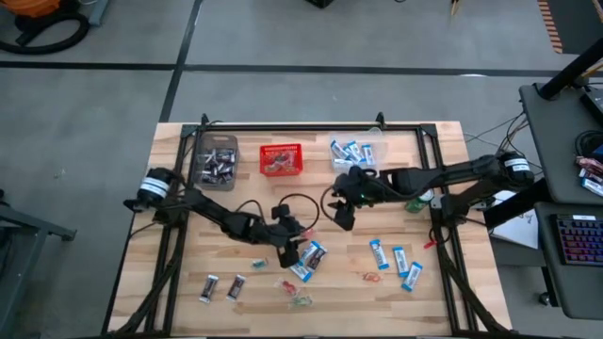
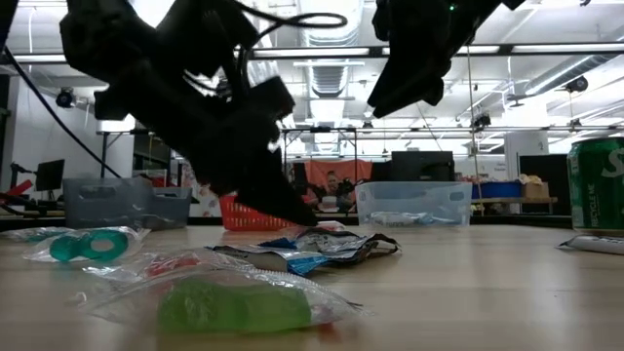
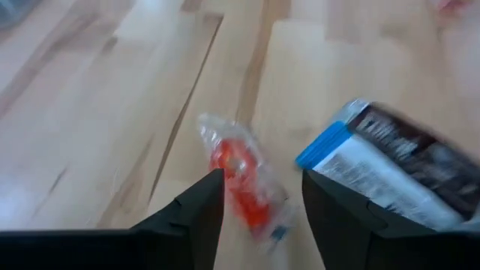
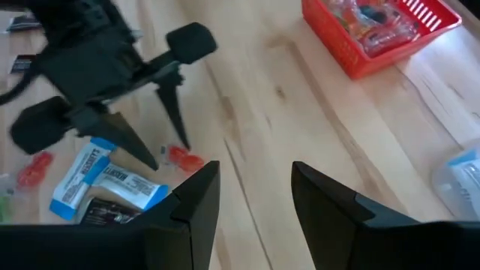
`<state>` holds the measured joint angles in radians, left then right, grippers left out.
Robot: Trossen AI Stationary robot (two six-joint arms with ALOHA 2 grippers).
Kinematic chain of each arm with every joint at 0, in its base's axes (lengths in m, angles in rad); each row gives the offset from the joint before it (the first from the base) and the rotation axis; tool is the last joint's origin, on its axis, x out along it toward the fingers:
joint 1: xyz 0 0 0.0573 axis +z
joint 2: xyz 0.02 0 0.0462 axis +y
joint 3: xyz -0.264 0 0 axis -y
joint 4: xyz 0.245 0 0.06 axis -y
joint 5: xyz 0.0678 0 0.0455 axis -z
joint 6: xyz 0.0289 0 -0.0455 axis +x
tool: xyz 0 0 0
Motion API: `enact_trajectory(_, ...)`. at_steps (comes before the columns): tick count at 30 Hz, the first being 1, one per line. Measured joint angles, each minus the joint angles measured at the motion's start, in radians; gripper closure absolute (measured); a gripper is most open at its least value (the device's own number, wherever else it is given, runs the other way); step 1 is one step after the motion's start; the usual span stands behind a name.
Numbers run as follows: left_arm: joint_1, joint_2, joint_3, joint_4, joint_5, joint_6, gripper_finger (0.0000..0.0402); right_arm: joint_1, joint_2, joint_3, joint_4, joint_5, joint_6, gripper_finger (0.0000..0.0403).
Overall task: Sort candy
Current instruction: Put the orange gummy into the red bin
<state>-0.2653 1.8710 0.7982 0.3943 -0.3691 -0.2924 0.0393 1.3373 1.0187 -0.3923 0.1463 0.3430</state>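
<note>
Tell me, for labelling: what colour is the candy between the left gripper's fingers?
Red candy, clear wrapper; left wrist view.

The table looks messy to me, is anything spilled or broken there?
Nothing looks broken. Wrapped candy lies scattered loose over the near half of the table, some overlapping in a small heap by the left hand. That is unsorted candy, not a spill. The red basket and clear bins stand upright.

Grey concrete floor (image 1: 283, 38), ceiling lights (image 2: 546, 73)

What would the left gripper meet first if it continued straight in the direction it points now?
Probably the red twist-wrapped candy lying between the open fingers of the left gripper, with bare table beyond it.
</note>
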Motion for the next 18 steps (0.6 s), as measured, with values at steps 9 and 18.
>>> enact_trajectory(9,0.001,0.032,0.0,-0.001,-0.014,-0.023,0.0237,0.064,0.0,0.0,0.0,0.075,0.013,0.0249)
enact_trajectory(18,0.001,0.011,-0.001,-0.053,-0.014,-0.022,0.0381,0.114,0.0,0.0,0.0,0.093,0.026,0.026)
